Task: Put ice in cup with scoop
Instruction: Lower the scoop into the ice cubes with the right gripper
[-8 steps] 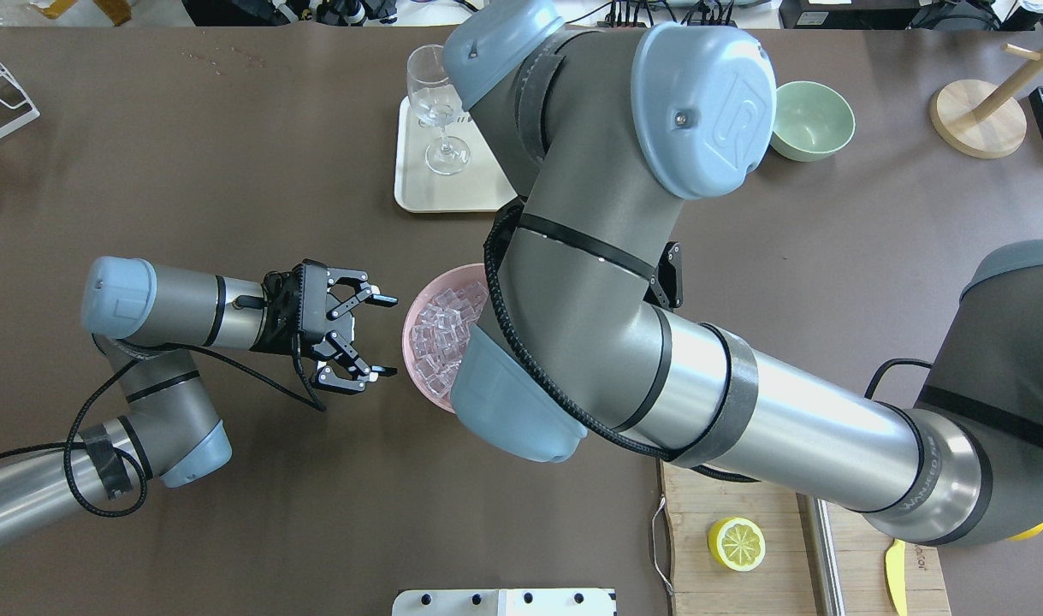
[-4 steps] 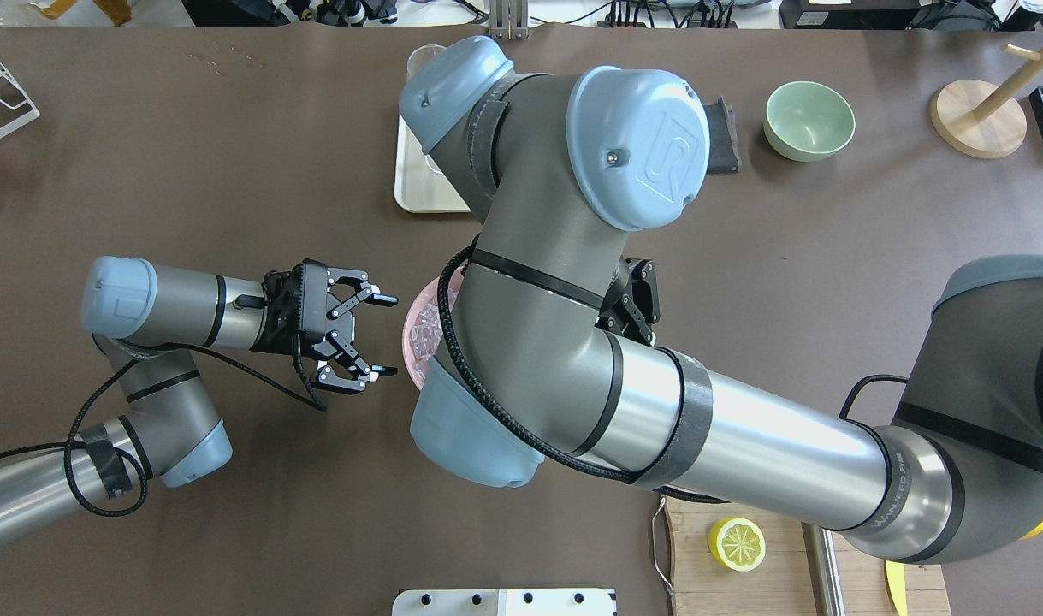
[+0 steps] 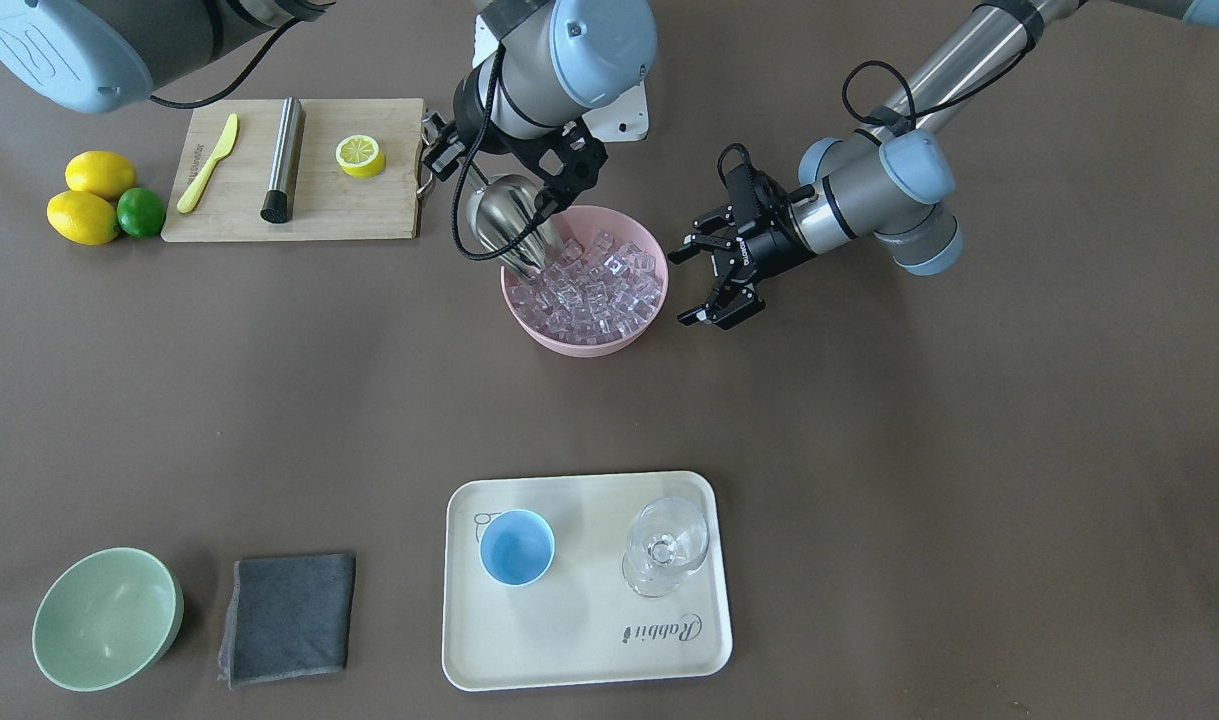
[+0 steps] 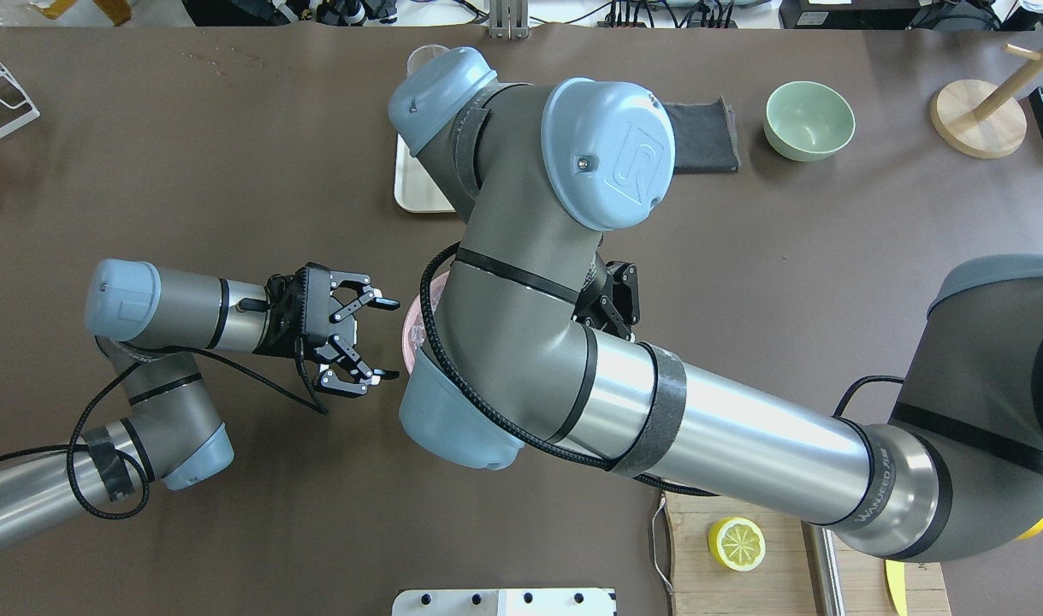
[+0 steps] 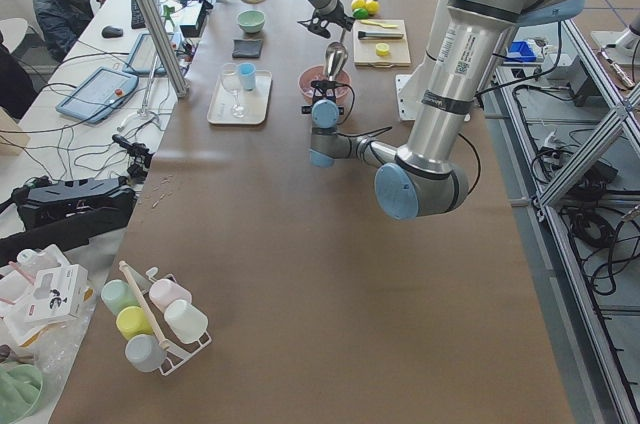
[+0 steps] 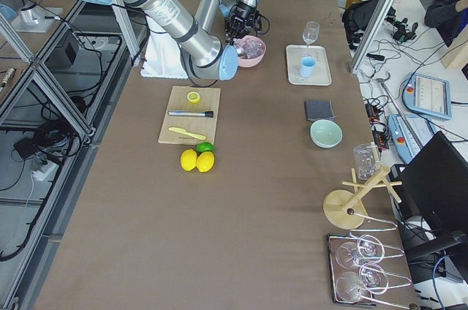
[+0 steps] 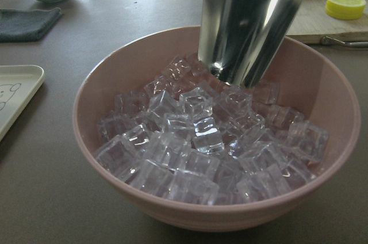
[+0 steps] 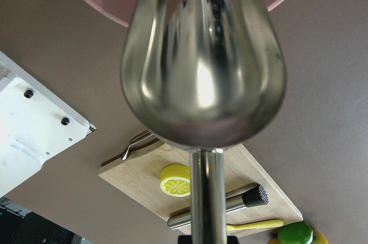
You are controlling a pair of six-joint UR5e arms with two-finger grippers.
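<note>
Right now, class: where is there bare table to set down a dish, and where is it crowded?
Bare: the wide band of table between the pink bowl and the tray, and the stretch beside the tray on the robot's left. Crowded: round the bowl, with the scoop in it and the left gripper alongside.

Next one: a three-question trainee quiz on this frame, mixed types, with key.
1. The tip of the shiny steel scoop is: A) among the clear ice cubes in the pink bowl; B) over a glass; C) on the wooden board.
2. True or false: the small light-blue cup on the cream tray holds ice cubes.
3. Fill in: the left gripper, beside the bowl, is ___.
Key: 1 A; 2 false; 3 open.
</note>
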